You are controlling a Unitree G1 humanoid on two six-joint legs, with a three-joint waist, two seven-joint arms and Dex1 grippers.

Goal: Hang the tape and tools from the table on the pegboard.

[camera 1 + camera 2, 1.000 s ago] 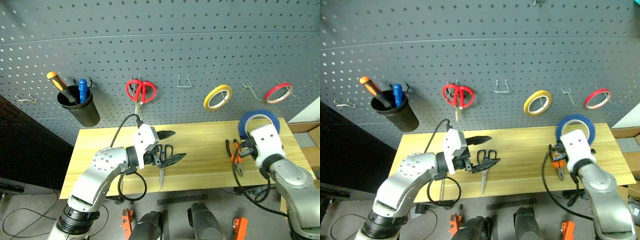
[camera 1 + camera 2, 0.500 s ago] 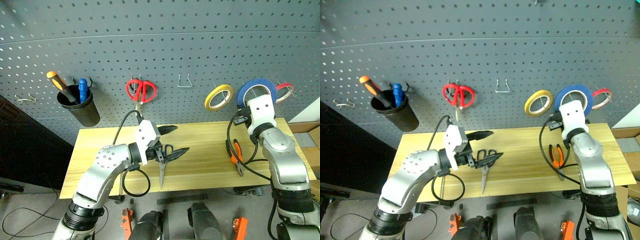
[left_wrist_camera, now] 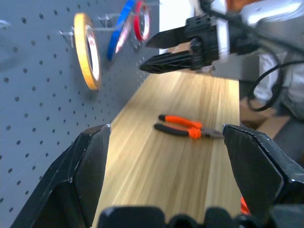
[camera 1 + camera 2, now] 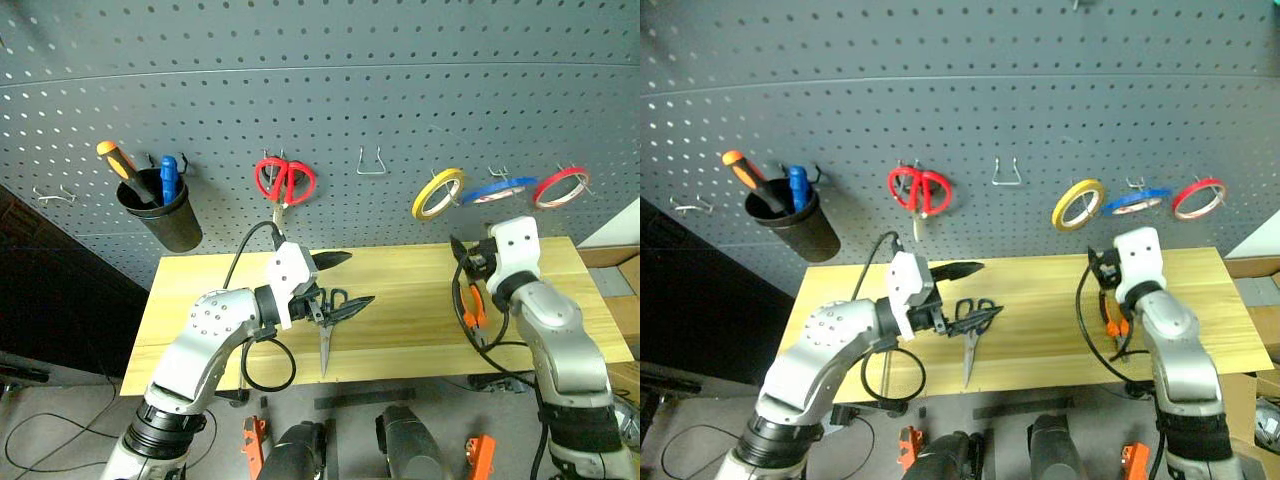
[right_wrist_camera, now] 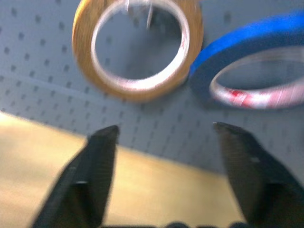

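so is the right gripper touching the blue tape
Apart. The right wrist view shows the right gripper open, the blue tape hanging beyond its fingertips.

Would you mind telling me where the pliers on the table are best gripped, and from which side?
Probably from above, across the two orange handles of the pliers: they lie flat on the table, handles together, with bare wood either side.

Silver-grey robot arms with white wrist housings
Each arm has rounded metallic shells dotted with small screws, a looping black cable, and a black two-fingered tool: left tool (image 4: 345,280), right tool (image 4: 459,253)
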